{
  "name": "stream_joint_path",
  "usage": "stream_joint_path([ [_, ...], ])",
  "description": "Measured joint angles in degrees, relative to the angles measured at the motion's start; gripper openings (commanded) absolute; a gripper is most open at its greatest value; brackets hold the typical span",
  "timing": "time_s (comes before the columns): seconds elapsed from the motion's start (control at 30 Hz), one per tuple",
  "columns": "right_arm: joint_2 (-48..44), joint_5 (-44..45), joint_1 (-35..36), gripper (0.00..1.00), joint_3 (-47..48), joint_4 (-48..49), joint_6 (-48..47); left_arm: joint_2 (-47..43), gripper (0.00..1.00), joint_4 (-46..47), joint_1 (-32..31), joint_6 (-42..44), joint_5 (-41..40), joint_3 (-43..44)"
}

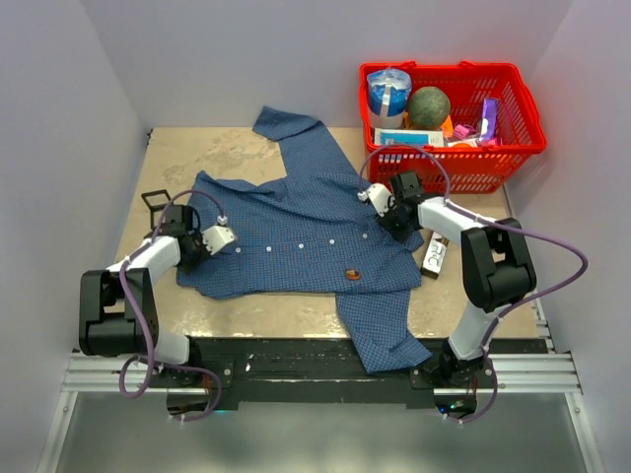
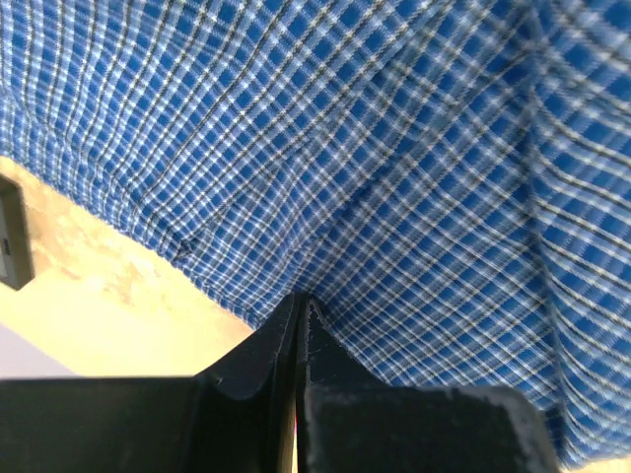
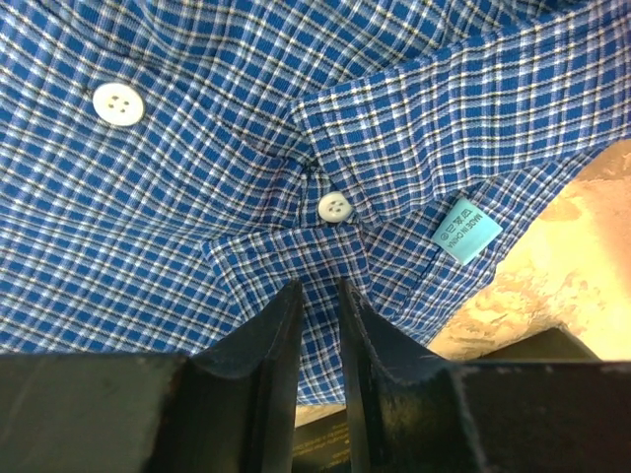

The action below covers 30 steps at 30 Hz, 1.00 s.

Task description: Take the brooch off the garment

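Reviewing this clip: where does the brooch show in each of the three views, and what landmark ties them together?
Top external: the brooch lies on the garment, below its button row, right of the picture's centre.
Left wrist: not in it; only checked cloth and table.
Right wrist: not in it; two white buttons and a teal label show.
Shared landmark: the garment's blue checked cloth.

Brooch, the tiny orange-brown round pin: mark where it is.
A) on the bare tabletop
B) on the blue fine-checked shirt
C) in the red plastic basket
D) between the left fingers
B: the top view shows the tiny orange-brown brooch on the front of the blue fine-checked shirt.
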Motion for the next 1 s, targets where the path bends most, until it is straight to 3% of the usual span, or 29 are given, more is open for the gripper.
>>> stream_joint_path([
  [0.2, -0.63, -2.69, 0.00, 0.37, 7.13, -5.46, 2.45, -2.12, 0.54, -11.63, -2.67, -0.98, 11.61, 12.33],
  [0.27, -2.05, -3.78, 0.00, 0.46, 9.27, -7.06, 3.13, -4.39, 0.59, -13.31, -7.34, -2.36, 15.37, 17.11],
  [0.4, -6.10, -5.44, 0.00, 0.63, 12.26, -9.33, 5.14, -9.07, 0.71, -10.58, -22.43, -6.84, 22.08, 22.43],
  [0.53, -7.72, -6.95, -0.04, 0.77, 13.07, -9.25, 8.52, -5.03, 0.69, -6.49, -37.03, -8.79, 22.97, 23.96],
  [0.63, -7.67, -8.13, -0.37, 0.78, 12.44, -8.26, 12.28, 4.26, 0.65, -4.00, -43.71, -9.40, 23.21, 26.12],
  [0.8, -7.67, -11.34, -2.84, 0.78, 12.04, -6.51, 19.91, 14.53, 0.59, -1.92, -45.38, -9.57, 24.76, 26.91],
  [1.0, -7.67, -14.23, -5.79, 0.76, 12.09, -5.42, 24.65, 19.89, 0.55, 1.33, -45.40, -11.32, 29.38, 28.72],
])
